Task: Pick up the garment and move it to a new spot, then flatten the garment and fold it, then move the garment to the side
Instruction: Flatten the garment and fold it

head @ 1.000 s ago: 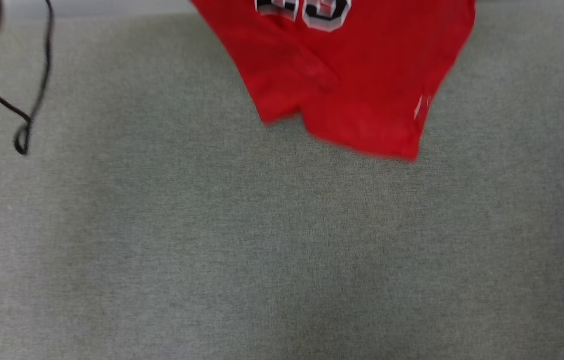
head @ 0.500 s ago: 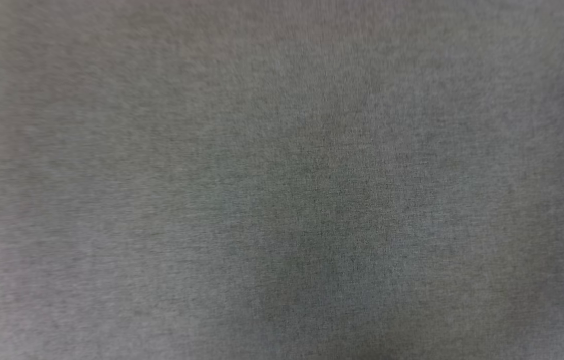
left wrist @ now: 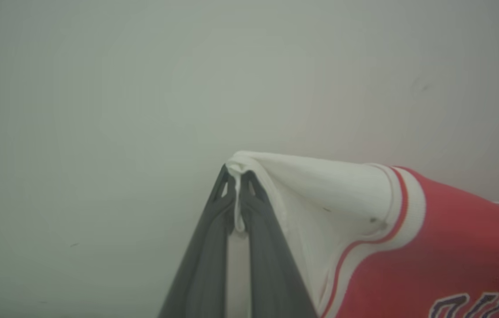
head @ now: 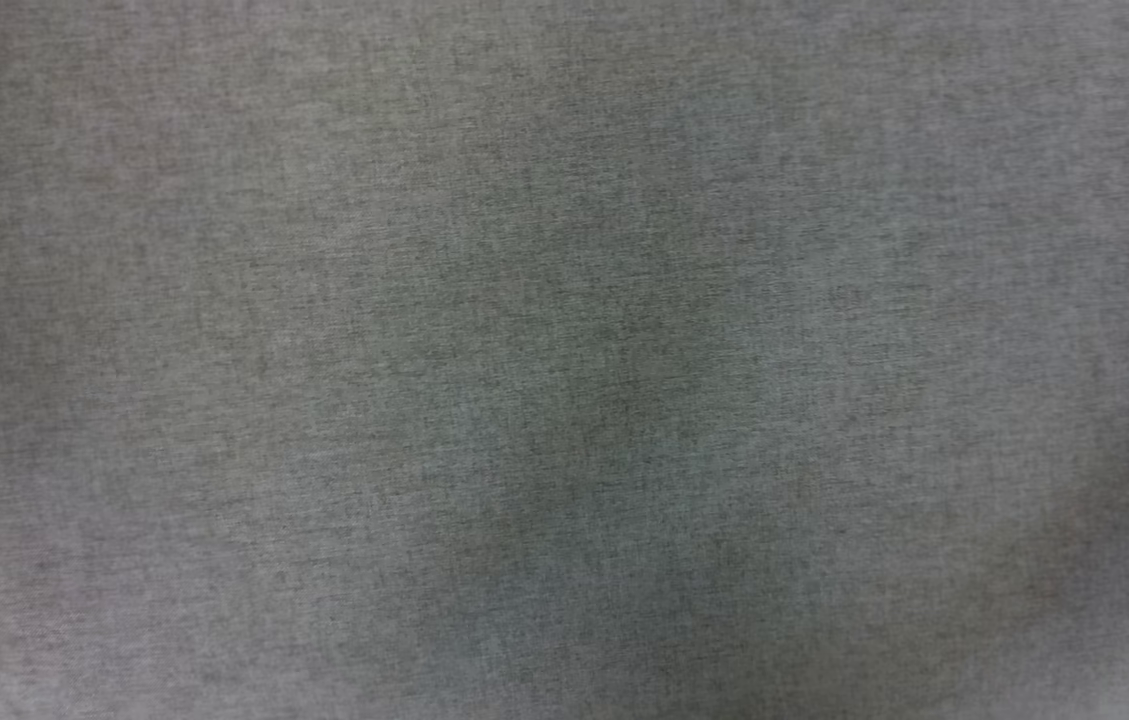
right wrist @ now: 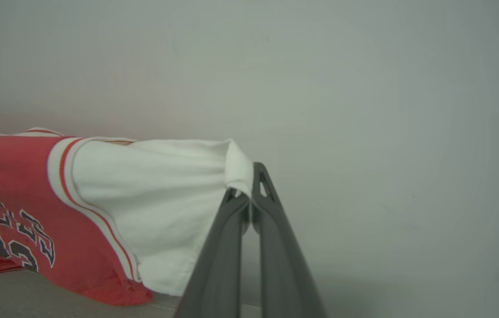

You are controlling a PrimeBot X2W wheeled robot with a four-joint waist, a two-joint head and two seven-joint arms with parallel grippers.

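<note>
I see left gripper (left wrist: 237,187) pinching the garment (left wrist: 408,247) by a soft white sleeve | right gripper (right wrist: 249,194) clamps the other sleeve | grey woven surface (head: 564,360), matte.

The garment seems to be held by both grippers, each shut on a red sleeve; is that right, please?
Not quite: the sleeves are white, not red. The wrist views show the left gripper and the right gripper each shut on a white sleeve of the garment.

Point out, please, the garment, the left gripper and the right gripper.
garment (left wrist: 435,247): left wrist view, red chest panel.
left gripper (left wrist: 237,176): left wrist view, between fingertips pinching the white sleeve.
right gripper (right wrist: 245,181): right wrist view, between fingertips pinching the other sleeve.
</note>
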